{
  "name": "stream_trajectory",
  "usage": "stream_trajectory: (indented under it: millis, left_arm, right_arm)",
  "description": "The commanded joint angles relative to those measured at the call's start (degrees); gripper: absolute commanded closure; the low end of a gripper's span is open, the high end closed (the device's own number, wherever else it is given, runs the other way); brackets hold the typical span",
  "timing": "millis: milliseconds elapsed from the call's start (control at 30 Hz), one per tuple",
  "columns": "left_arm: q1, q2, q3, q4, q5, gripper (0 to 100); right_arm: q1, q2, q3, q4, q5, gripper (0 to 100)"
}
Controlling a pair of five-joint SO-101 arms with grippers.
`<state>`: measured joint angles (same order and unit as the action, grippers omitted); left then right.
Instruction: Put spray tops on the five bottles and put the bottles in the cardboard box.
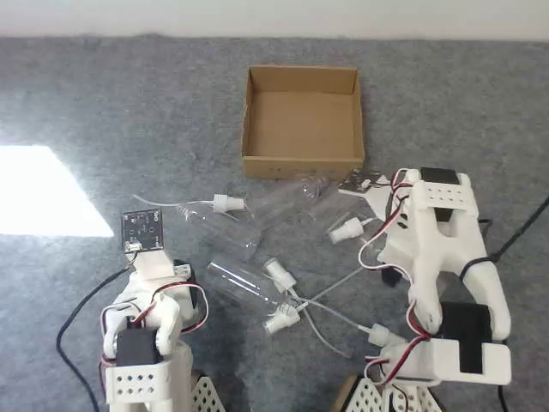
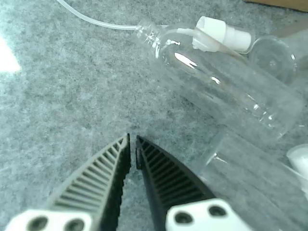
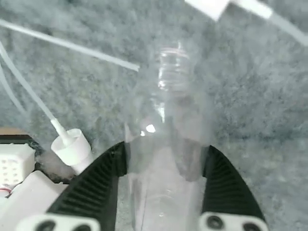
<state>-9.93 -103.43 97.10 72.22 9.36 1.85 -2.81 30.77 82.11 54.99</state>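
Note:
The open cardboard box stands at the far middle of the grey carpet. Clear bottles lie in front of it, such as one by a white spray top and another nearer me. My right gripper is open around a clear bottle that has no top, its threaded neck pointing away. A spray top with its tube lies beside that gripper. My left gripper is shut on nothing, just short of a lying bottle and a spray top.
Several loose spray tops with long tubes lie between the arms, such as two. A bright sunlit patch covers the carpet at the left. The right arm stands close to the box's near right corner.

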Motion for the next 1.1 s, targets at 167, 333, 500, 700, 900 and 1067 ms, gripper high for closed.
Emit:
stream_trajectory:
  millis: [167,333,500,700,900,1067]
  left_arm:
    - [-0.4,-0.9,-0.6,0.2,-0.4,98]
    - [-0.4,-0.9,-0.6,0.2,-0.4,98]
    - [-0.4,-0.9,-0.6,0.2,-0.4,98]
    - [-0.4,-0.9,-0.6,0.2,-0.4,98]
    - [-0.4,-0.9,-0.6,0.2,-0.4,98]
    - [-0.4,-0.9,-0.6,0.2,-0.4,98]
  right_arm:
    - [-6.2,-3.8,-0.4,-1.8,-3.9,74.5]
    - [-9.0,-3.8,-0.4,-1.8,-4.2,74.3]
    - [-10.4,-3.8,-0.4,-3.6,-5.2,74.2]
    - [-10.5,-1.6,-0.4,-7.3,-7.5,74.4]
    - [-10.4,6.0,-0.7,-10.2,-7.6,74.5]
    - [-10.4,5.7,-0.7,-10.3,-7.6,77.4]
